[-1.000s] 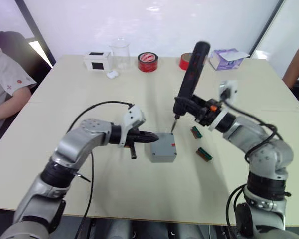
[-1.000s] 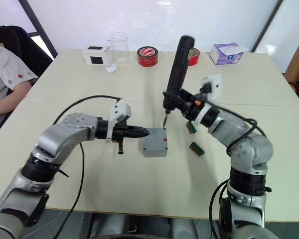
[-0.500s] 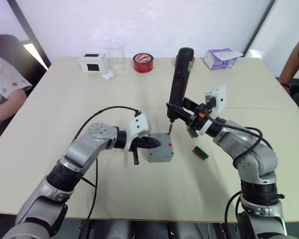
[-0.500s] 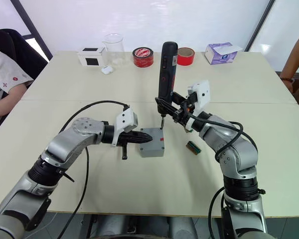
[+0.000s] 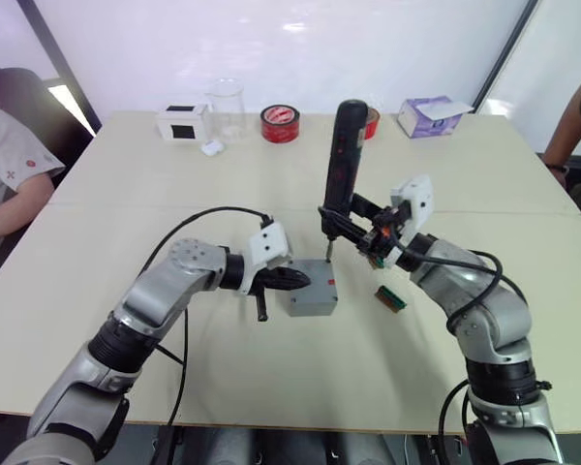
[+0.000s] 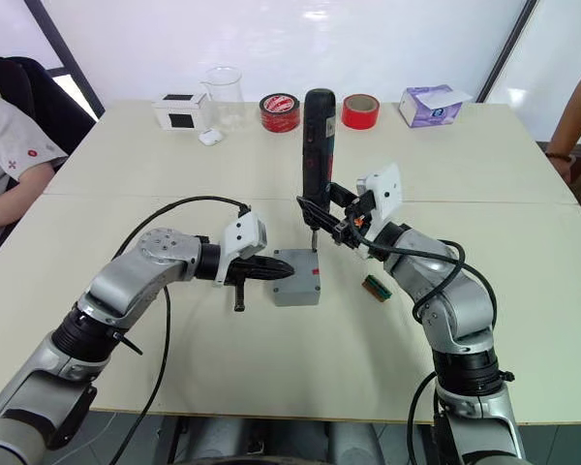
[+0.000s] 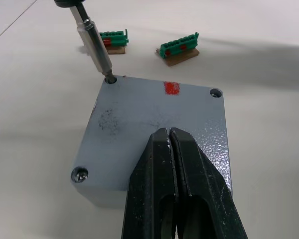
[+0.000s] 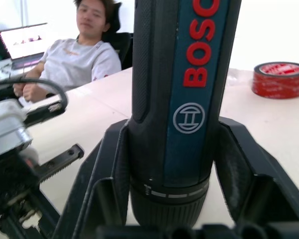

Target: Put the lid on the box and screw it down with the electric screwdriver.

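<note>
The grey lid (image 7: 154,114) with its red mark (image 7: 172,88) lies flat on the grey box (image 5: 311,305) at the table's middle. My left gripper (image 7: 170,133) is shut with nothing in it, and its tips rest on the lid's near-left side. My right gripper (image 8: 173,174) is shut on the black electric screwdriver (image 5: 344,165), which stands almost upright. The metal bit (image 7: 94,45) sits in the hole at the lid's far right corner. A screw (image 7: 80,174) shows in another corner; a third corner hole (image 7: 216,92) looks open.
Two small green circuit boards (image 7: 112,40) (image 7: 179,47) lie just right of the box. Along the far edge stand a white box (image 5: 182,121), a glass beaker (image 5: 226,102), two red tape rolls (image 5: 283,122) and a tissue box (image 5: 431,114). A person (image 5: 10,165) sits at the left.
The screwdriver has swung from a tilt to nearly upright and its bit has come down into the lid's corner hole. The left gripper stays on the lid. The camera has shifted.
</note>
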Controlling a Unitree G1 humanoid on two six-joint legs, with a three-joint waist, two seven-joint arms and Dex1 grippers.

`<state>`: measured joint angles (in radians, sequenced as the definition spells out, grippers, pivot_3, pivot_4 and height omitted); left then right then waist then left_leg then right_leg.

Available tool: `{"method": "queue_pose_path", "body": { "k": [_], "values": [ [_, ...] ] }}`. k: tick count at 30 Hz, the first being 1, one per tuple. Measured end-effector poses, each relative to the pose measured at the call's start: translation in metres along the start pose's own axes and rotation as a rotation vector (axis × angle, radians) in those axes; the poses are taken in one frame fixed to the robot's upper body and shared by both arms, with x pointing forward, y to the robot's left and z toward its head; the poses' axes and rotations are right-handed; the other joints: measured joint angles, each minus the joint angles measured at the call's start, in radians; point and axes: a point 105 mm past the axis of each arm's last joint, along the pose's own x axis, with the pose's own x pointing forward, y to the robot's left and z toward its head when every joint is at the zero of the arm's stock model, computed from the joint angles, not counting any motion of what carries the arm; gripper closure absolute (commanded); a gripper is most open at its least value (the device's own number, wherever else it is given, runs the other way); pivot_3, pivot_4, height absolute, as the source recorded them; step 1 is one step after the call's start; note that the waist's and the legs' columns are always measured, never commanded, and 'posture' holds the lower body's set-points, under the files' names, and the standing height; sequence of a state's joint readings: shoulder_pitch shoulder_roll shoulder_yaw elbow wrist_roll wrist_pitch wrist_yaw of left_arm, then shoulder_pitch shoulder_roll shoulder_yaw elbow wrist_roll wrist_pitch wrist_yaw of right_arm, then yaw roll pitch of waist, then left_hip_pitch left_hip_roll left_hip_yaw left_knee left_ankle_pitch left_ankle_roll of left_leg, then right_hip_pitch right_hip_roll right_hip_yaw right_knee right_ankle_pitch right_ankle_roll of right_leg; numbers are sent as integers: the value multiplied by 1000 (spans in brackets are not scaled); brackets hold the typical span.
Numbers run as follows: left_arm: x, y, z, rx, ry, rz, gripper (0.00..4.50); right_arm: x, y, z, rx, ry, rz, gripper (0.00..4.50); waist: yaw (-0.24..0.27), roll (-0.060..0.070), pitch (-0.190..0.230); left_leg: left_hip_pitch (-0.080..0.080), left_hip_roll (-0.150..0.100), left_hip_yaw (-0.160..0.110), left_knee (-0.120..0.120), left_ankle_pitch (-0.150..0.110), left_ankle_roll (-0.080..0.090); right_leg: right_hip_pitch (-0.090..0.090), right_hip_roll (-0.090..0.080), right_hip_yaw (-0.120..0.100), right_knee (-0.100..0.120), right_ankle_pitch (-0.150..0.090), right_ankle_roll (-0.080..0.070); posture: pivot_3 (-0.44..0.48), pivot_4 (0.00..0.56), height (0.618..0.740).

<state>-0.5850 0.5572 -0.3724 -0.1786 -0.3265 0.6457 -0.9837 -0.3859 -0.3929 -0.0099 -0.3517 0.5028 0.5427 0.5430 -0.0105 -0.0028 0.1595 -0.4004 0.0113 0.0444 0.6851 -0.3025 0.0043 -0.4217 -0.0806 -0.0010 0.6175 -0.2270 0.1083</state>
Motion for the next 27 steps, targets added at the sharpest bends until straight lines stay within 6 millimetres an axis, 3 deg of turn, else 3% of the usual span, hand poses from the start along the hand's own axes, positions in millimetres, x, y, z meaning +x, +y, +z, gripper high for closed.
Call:
{"method": "queue_pose_path", "body": {
  "k": [5,27],
  "values": [
    [0,-2,-4,-1,18,-10,4500,-6,7,-11,-28,11,0,2691,0,-3,-2,14,1,0,-2,-2,3,14,0,0,-3,-3,-3,0,150,740],
    [0,-4,-9,-3,34,-12,4500,-7,9,-19,-38,31,-5,2691,0,-11,-17,16,3,-1,-2,-2,3,15,0,0,-2,-4,-5,0,150,740]
  ]
}}
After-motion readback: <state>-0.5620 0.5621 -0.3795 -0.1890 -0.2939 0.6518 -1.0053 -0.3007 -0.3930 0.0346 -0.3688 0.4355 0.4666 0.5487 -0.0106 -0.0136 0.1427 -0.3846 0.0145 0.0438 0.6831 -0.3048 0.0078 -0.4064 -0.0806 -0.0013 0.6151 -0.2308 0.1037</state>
